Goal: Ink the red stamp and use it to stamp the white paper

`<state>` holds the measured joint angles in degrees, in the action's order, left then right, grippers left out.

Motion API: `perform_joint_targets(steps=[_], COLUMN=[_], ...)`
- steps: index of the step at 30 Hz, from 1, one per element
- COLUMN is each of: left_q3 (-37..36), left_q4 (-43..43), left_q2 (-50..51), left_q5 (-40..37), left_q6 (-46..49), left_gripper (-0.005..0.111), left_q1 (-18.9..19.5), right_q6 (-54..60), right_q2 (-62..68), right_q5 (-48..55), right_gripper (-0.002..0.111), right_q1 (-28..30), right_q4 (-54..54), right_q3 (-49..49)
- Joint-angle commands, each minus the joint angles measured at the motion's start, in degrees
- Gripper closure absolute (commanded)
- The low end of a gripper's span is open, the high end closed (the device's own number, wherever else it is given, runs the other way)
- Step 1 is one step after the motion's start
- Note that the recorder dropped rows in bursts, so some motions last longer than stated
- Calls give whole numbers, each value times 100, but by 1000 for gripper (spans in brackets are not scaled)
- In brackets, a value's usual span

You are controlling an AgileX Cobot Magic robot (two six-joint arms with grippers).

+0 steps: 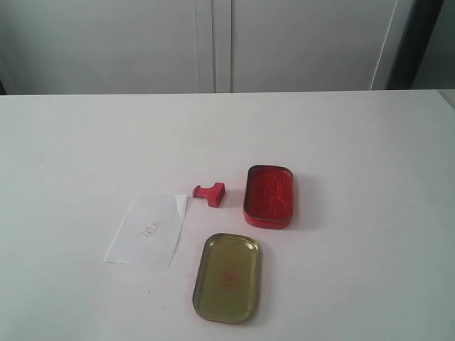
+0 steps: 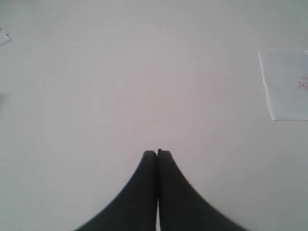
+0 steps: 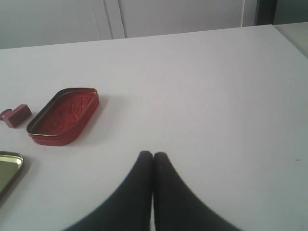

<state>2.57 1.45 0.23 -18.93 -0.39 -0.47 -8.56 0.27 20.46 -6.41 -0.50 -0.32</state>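
Your stamp (image 1: 209,193) lies between paper (image 1: 147,229) and ink tin (image 1: 269,196); left gripper (image 2: 157,153) and right gripper (image 3: 153,154) both clenched, empty.

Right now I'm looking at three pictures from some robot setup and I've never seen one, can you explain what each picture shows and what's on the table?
This is a robot with two arms. One picture comes from a camera off the arms, looking over a white table. The other two come from cameras on each arm's wrist.

On the table lie a white paper with a folded corner and a faint red mark, a small red stamp lying on its side, an open red ink pad tin, and its gold lid lying inside up.

The dark shape low in each wrist picture is that arm's end effector: the left end effector and the right end effector. Both are shut and hold nothing. Neither arm shows in the overview picture.
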Motion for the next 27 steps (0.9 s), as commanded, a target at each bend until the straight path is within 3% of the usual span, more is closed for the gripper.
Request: perform_joint_targets(steps=[1, 27], left_q3=[-210, -257], left_q4=[-21, -21], left_q2=[-23, -23], left_q5=[16, -64], left_q6=[39, 39], left_gripper=[107, 107], left_q1=[-26, -26], right_q6=[-21, -164], right_q2=[-27, -27], right_q5=[-76, -76], right_gripper=[108, 108], right_q1=[22, 22], right_q4=[9, 9], right_q3=[32, 32])
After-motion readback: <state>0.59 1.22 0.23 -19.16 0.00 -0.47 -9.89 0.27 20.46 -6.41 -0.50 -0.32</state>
